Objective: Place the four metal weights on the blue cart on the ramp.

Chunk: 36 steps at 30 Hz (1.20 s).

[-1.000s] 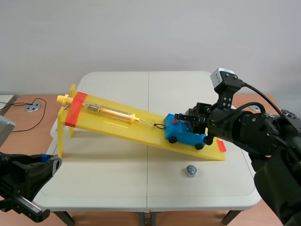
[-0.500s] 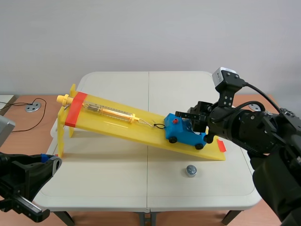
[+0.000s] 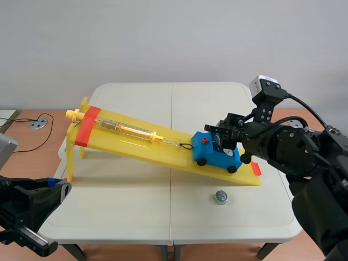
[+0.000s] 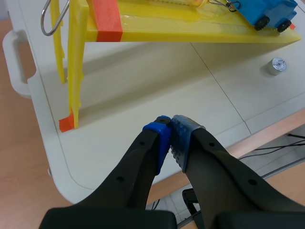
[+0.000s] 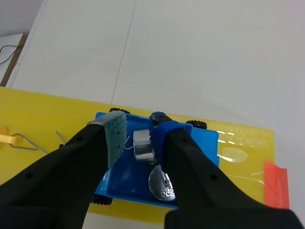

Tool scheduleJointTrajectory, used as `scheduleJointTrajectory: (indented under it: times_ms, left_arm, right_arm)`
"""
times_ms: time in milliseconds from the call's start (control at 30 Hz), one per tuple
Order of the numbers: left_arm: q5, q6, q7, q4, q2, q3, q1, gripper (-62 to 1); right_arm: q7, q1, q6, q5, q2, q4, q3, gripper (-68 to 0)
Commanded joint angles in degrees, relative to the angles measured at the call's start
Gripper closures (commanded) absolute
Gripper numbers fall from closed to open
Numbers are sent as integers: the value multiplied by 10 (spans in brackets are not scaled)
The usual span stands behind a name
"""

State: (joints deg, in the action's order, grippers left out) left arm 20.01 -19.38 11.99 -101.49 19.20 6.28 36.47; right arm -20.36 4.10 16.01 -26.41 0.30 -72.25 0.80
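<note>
Lying in blue cart (image 5: 205, 143), weight (image 5: 160, 183) stamp unreadable

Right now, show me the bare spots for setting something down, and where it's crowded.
Free: the near table strip between the ramp and the front edge, left of the loose weight; also the far half beyond the ramp. Crowded: the ramp's low end, where the right gripper hangs open over the blue cart.

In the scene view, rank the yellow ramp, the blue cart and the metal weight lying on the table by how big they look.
1. yellow ramp
2. blue cart
3. metal weight, clearly the smallest
</note>
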Motion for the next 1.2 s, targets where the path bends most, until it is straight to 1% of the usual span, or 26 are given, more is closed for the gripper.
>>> scheduleJointTrajectory:
  times_ms: [0, 67, 167, 233, 333, 500, 567, 733, 833, 900, 1033, 1167]
  left_arm:
    - [44, -14, -63, -31, -1, 0, -5, -27]
    - [44, -14, -63, -31, -1, 0, -5, -27]
    - [44, -14, -63, -31, -1, 0, -5, -27]
    - [44, -14, -63, -31, -1, 0, -5, -27]
    - [44, -14, -64, -31, -1, 0, -5, -27]
    - [44, -14, -64, -31, -1, 0, -5, -27]
    - [44, -14, -64, -31, -1, 0, -5, -27]
    - [44, -14, -64, -31, -1, 0, -5, -27]
    - [44, -14, -64, -31, -1, 0, -5, -27]
    - [44, -14, -64, -31, -1, 0, -5, -27]
    - [44, -14, -64, -31, -1, 0, -5, -27]
    - [44, -14, -64, -31, -1, 0, -5, -27]
  right_arm:
    - [94, 64, 5, -39, -8, -39, -20, -174]
    - [91, 64, 28, -44, -5, -41, -40, -185]
    - [66, 63, 70, -61, 8, -56, -67, -192]
    - [49, 60, 93, -71, 22, -71, -78, -192]
    - [35, 47, 123, -77, 49, -96, -85, -192]
    - [20, 4, 170, -79, 104, -141, -85, -192]
    - [16, -17, 184, -85, 127, -160, -85, -192]
    - [9, -80, 187, -88, 184, -220, -85, -196]
    - [1, -123, 188, -88, 212, -259, -85, -217]
    - [-3, -153, 188, -88, 226, -287, -86, -218]
    - [-15, -211, 188, -87, 247, -329, -87, -218]
    - [-16, -259, 188, -78, 248, -341, -87, -218]
